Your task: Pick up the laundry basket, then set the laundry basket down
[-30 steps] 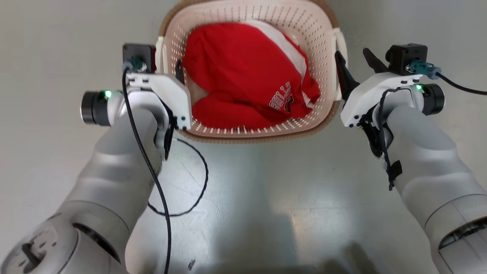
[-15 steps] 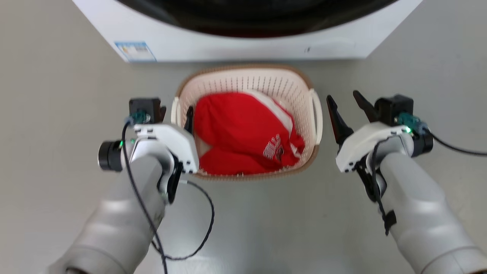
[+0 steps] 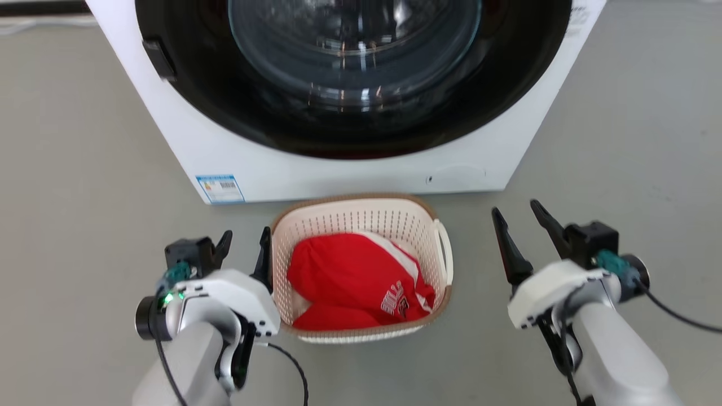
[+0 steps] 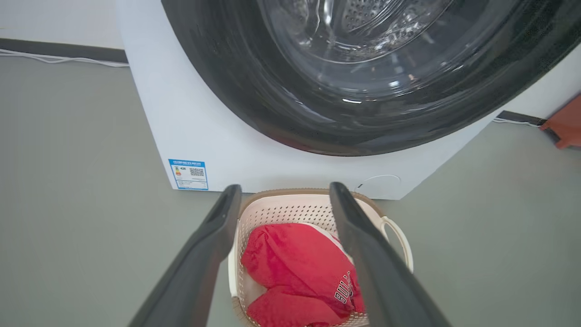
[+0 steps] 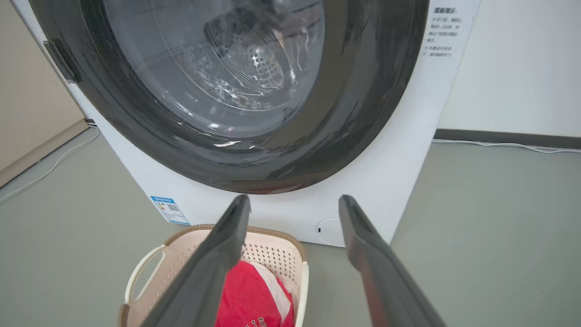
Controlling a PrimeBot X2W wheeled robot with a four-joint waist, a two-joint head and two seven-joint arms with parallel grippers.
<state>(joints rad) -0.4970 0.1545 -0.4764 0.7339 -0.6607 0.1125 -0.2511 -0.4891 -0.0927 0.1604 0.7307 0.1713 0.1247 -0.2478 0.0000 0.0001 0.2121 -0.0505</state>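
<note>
Now that the head has lifted and the washer (image 3: 338, 176) shows, the basket (image 3: 361, 217) sits on the floor just before it. The left end effector (image 3: 243, 251), astride the basket's left side a second ago, now hangs beside it, fingers apart; the right end effector (image 3: 524, 234) is likewise spread, well clear. Set-down looks done.
</note>
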